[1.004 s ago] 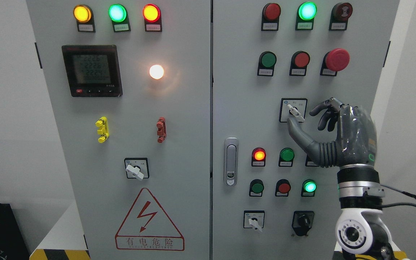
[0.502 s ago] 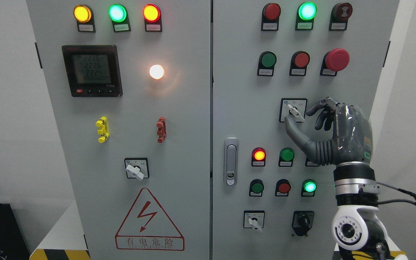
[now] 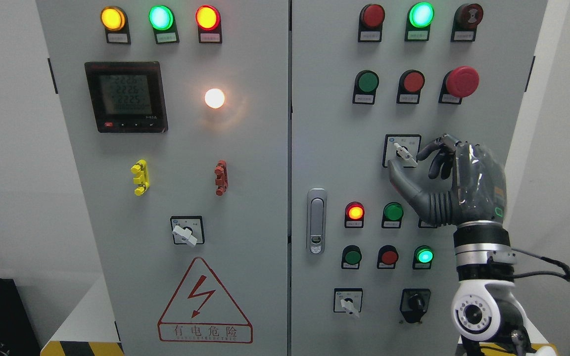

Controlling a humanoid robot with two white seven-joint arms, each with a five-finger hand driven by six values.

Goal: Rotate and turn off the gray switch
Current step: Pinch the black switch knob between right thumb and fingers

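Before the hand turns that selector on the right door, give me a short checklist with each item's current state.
1. Target in view: the gray rotary switch with a white lever on the right cabinet door shows clearly: ok.
2. Right hand at the target: thumb below the lever, fingers at its right end: ok.
3. Firm pinch on the lever: actual contact is not visible: cannot tell.
4. Lever position: it slants from upper left to lower right, not yet turned: not ok.
5. Clearance from the red mushroom-shaped emergency button: well above the hand: ok.
6. Left hand: not in view: cannot tell.
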